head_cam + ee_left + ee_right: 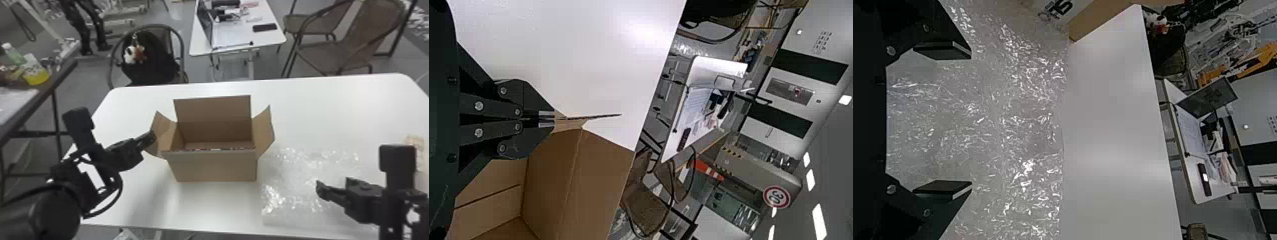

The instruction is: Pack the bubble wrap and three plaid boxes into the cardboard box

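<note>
Clear bubble wrap [303,172] looks light, slippery; we should pinch its three-o'clock edge with our spread right gripper [971,120]. Our left gripper [554,118] nips the nine-o'clock box flap [165,132].

Left gripper [151,138] closed, right gripper [333,183] wide open

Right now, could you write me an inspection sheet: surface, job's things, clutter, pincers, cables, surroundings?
Surface: white table, bare between cardboard box and far edge.
Cardboard box: open; patterned edges inside, contents unclear.
Bubble wrap: spread right of the box.
Plaid boxes: possibly one, far right, partly hidden.
Clutter: bottle, yellow container on a side table.
Left pincer: shut on left flap.
Right pincer: open, over bubble wrap.
Cables: black loop, left wrist.
Surroundings: chairs, black bag, laptop.
</note>
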